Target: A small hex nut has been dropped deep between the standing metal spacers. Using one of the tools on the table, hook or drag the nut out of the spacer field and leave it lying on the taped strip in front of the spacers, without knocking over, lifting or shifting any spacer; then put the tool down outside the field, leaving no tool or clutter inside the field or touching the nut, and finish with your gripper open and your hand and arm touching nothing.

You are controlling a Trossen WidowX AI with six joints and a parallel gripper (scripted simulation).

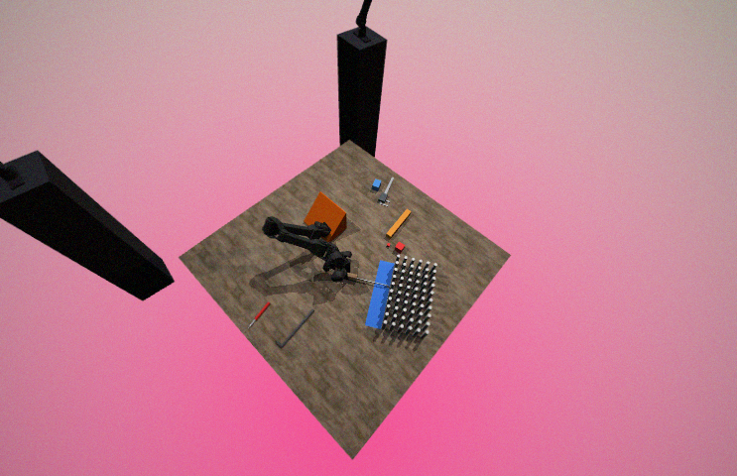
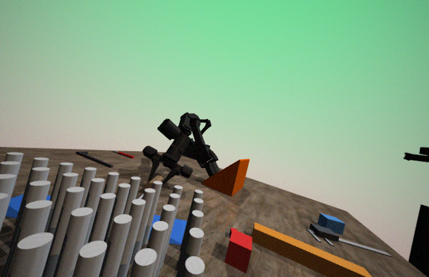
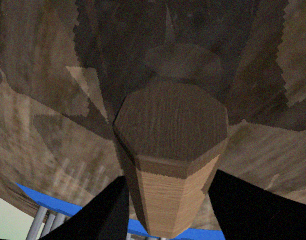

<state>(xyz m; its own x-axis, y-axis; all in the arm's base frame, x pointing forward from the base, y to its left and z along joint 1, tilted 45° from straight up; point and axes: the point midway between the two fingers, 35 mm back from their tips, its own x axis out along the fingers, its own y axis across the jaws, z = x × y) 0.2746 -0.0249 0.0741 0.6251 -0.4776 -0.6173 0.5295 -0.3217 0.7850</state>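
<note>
My gripper (image 1: 348, 275) (image 2: 156, 181) (image 3: 168, 180) is shut on the wooden handle (image 1: 352, 276) (image 3: 170, 130) of a tool, left of the taped strip in the top view. Its thin metal shaft (image 1: 366, 280) passes over the blue taped strip (image 1: 374, 309) (image 2: 178, 230) (image 3: 58, 203) to the front edge of the spacer field. Its far end cannot be made out among the spacers. The grey metal spacers (image 1: 434, 264) (image 2: 78, 228) (image 3: 37, 223) stand upright in rows. I cannot make out the hex nut in any view.
An orange wedge (image 1: 323, 215) (image 2: 226, 181) stands beside the arm. A red block (image 1: 400, 247) (image 2: 239, 250), a yellow-orange bar (image 1: 398, 223) and a blue block (image 1: 376, 184) lie beyond the strip, near a pronged tool (image 1: 383, 197). A dark hooked rod (image 1: 296, 327) and red-handled tool (image 1: 262, 310) lie opposite.
</note>
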